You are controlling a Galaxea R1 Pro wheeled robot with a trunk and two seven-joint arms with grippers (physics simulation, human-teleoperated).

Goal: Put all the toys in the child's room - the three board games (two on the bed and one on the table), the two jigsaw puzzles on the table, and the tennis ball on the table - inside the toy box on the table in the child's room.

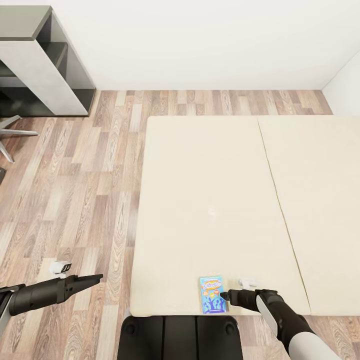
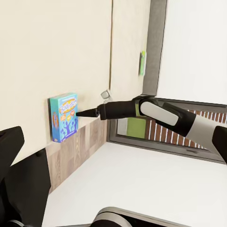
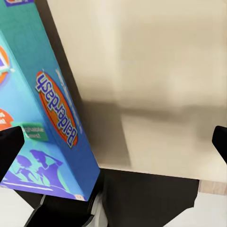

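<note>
A blue-green board game box [image 1: 213,295] lies flat near the front edge of the cream bed [image 1: 210,200]. My right gripper [image 1: 225,295] reaches over that edge, level with the box and right beside it. In the right wrist view the box [image 3: 47,118] lies against one of my dark fingertips [image 3: 9,146], and the other stands far off, so this gripper [image 3: 113,142] is open with bare bed between the fingers. The left wrist view takes in the box [image 2: 64,117] and the right gripper [image 2: 87,112] from the side. My left gripper [image 1: 97,276] hangs open over the floor, holding nothing.
The small white object [image 1: 61,267] by my left gripper is a wrist camera on my arm, as is the other by my right gripper. A grey shelf unit [image 1: 45,60] and chair legs [image 1: 15,132] stand far left. My base [image 1: 180,337] touches the bed's front.
</note>
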